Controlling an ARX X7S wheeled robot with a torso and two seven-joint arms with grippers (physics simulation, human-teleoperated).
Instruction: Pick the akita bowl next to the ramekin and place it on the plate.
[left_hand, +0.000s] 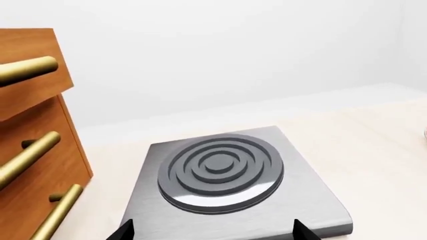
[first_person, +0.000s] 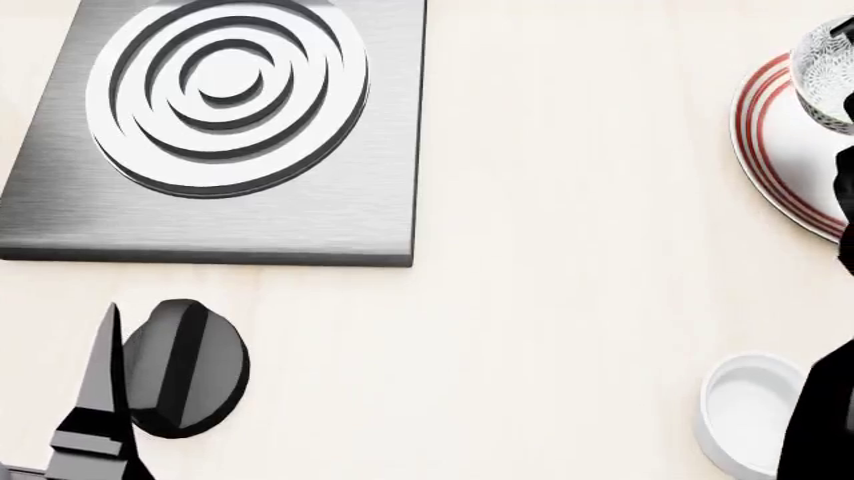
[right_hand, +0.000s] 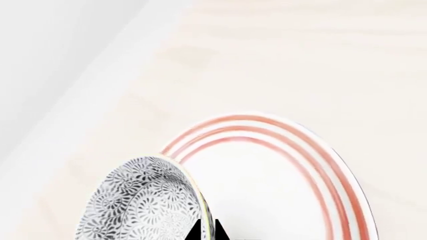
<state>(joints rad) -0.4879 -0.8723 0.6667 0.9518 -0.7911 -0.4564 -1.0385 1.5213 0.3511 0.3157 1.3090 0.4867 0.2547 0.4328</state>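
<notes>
Bowl (right_hand: 143, 205): small, deep, grey-and-white floral speckle on the outer wall, pale rim. In the right wrist view it is tilted, rim edge-on, over the near edge of the plate (right_hand: 280, 190); whether it touches the plate cannot be told. In the head view it sits at the far right edge, over the plate's rim, partly cut off.

Plate: wide, shallow, white, two concentric red rings round the rim. It lies flat on the tabletop at the far right.

Ramekin (first_person: 750, 410): plain glossy white, straight-walled, upright, empty. It stands on the tabletop at the near right, well apart from the plate.
</notes>
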